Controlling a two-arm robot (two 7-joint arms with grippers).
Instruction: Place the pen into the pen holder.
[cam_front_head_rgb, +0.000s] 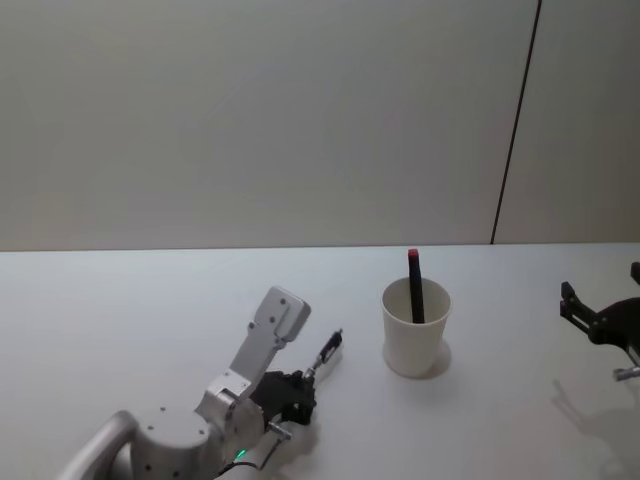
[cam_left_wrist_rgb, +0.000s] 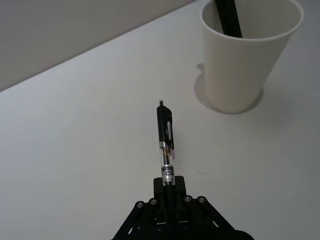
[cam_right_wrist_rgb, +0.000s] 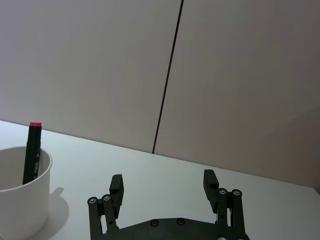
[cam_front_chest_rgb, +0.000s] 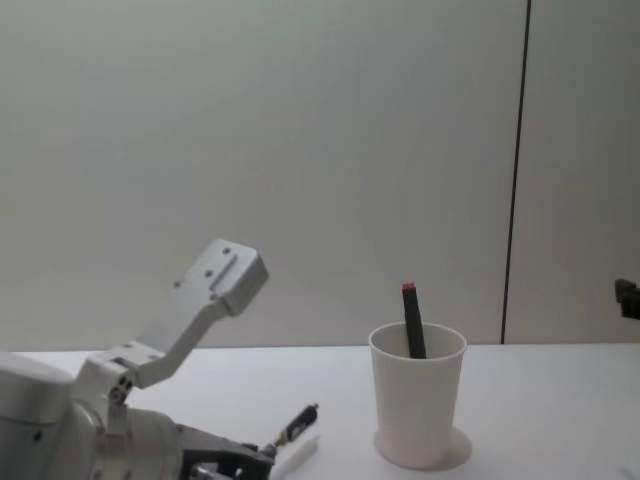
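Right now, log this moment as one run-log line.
left hand shut on pen | pen outside pen holder, to its left | red-capped marker standing in holder | right hand open, idle at right

Matt paper is seen on the pen holder (cam_left_wrist_rgb: 240, 75); glossy plastic on the pen (cam_left_wrist_rgb: 165, 142). The table (cam_left_wrist_rgb: 75, 150) is finished smooth.

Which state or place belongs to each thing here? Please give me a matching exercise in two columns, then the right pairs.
Column one:
1. black click pen with a clear barrel
2. black marker with a red cap
3. plain white paper cup
4. right gripper

Column two:
A. jaws open, holding nothing
B. stands upright on the white table
C. held in the shut jaws of the left gripper
D. leans inside the cup

Pairs: 1-C, 2-D, 3-B, 4-A.
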